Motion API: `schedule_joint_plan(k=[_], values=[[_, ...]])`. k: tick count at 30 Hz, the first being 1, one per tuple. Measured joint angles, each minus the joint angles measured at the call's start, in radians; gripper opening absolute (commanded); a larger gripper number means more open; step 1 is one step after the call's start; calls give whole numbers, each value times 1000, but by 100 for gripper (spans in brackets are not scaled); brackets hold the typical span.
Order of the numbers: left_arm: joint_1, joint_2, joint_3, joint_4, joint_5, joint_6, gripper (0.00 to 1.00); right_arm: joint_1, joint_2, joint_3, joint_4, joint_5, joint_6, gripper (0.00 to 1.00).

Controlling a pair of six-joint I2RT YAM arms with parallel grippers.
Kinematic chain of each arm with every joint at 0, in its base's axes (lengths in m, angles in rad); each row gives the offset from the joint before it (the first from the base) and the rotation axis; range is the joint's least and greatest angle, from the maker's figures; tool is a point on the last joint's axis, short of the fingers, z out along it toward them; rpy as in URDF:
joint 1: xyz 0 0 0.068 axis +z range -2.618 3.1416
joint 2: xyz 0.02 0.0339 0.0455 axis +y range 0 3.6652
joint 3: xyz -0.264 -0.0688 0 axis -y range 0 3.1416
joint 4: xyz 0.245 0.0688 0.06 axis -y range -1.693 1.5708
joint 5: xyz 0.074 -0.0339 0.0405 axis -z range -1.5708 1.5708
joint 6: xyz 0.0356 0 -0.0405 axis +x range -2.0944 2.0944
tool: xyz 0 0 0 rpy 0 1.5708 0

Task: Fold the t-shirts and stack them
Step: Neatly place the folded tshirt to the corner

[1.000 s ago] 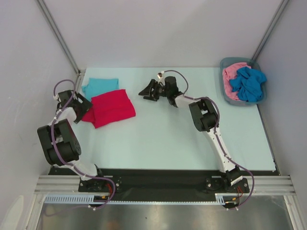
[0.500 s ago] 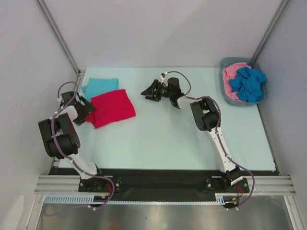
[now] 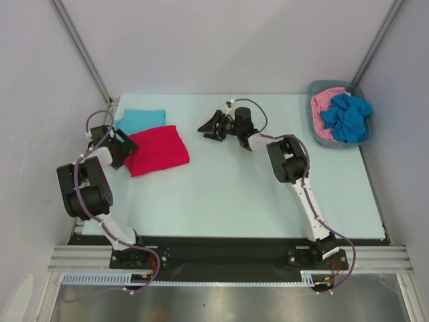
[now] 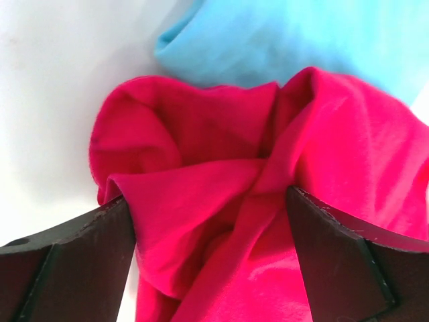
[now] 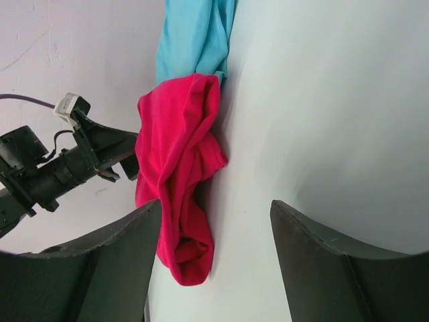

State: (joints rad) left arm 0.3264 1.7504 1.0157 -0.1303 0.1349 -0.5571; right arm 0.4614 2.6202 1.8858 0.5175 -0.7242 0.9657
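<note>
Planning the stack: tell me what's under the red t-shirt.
The teal t-shirt pokes out from under the far edge of the red t-shirt; how far it reaches underneath is covered.

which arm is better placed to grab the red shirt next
Left. The left gripper is open around the bunched edge of the red shirt; the right gripper is open too, apart from it.

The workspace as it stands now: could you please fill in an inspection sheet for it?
Surface: pale table, nothing spilled.
Job's things: red shirt folded, its left edge bunched, touching the teal shirt behind it; pink shirt and blue shirt crumpled in the bin.
Clutter: nothing seen.
Grippers: left arm's fingers open, either side of the red shirt's bunched edge; right arm's fingers open, empty.
Cables: purple cables loop along both arms.
Surroundings: grey walls, metal frame.
</note>
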Motion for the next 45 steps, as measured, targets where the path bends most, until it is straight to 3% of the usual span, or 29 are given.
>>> schedule_joint_plan(k=[7,21,33,45], values=[[-5,-19,-47,70,47,-23,90,24,32,91,-43,0,-6,71],[-10,-221,-121,13,34,-18,91,63,56,168,-106,1,-13,70],[-12,-203,-127,4,29,-16,95,55,56,135,-99,0,-13,72],[-12,-238,-127,-106,-28,-8,97,44,56,134,-74,0,13,71]])
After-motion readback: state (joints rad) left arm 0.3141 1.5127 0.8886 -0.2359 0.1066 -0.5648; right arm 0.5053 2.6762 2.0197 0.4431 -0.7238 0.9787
